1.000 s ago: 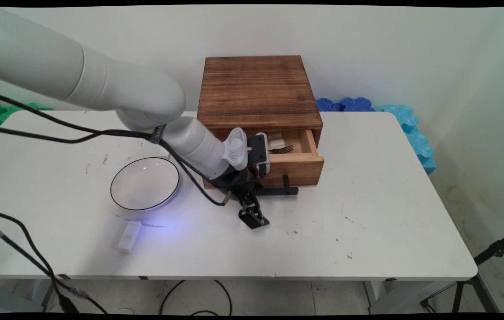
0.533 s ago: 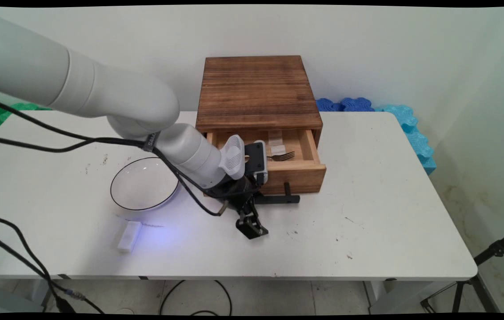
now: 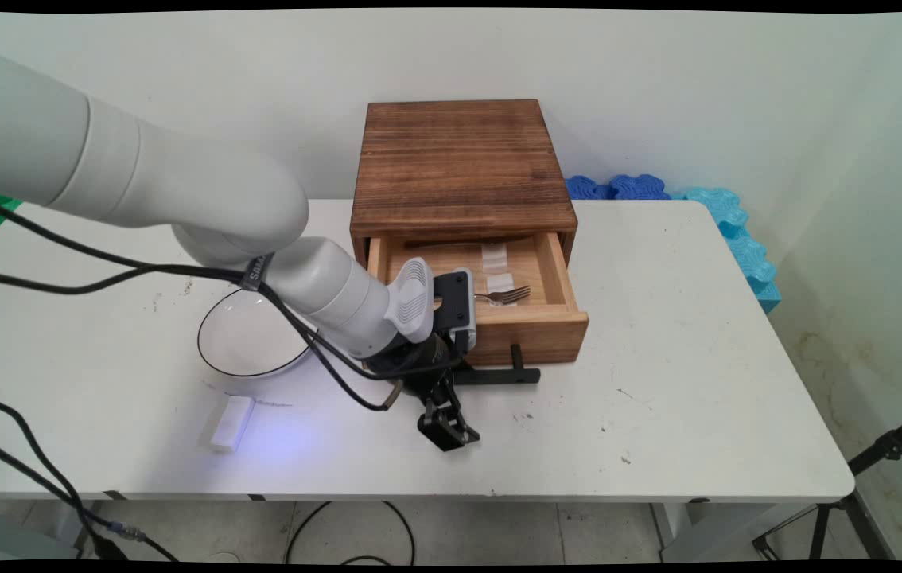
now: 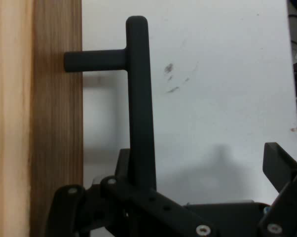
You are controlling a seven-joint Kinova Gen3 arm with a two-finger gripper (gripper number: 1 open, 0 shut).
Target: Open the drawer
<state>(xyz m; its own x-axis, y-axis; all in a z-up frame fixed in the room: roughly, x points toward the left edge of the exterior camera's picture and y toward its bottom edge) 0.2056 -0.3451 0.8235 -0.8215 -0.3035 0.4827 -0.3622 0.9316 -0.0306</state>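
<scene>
A brown wooden box [image 3: 459, 163] stands at the table's back, and its drawer [image 3: 534, 330] is pulled partly out. Inside the drawer lies a metal fork [image 3: 505, 296]. A black T-bar handle [image 3: 499, 374] [image 4: 138, 98] sticks out from the drawer front [image 4: 55, 138]. My gripper [image 3: 443, 404] [image 4: 198, 187] is open and low at the handle's left end. The bar runs between its fingers, close to the finger on the drawer side. The other finger [image 4: 281, 168] [image 3: 448, 430] stands well clear over the bare table.
A clear bowl with a dark rim [image 3: 248, 338] sits left of the drawer, partly behind the arm. A small white block [image 3: 227, 423] lies near the front edge. Blue foam pieces [image 3: 705, 215] lie behind the table's right end. Black cables hang on the left.
The drawer has slid further out toward the near side, showing more of its inside and the fork. The gripper and arm have moved the same way with the handle.
</scene>
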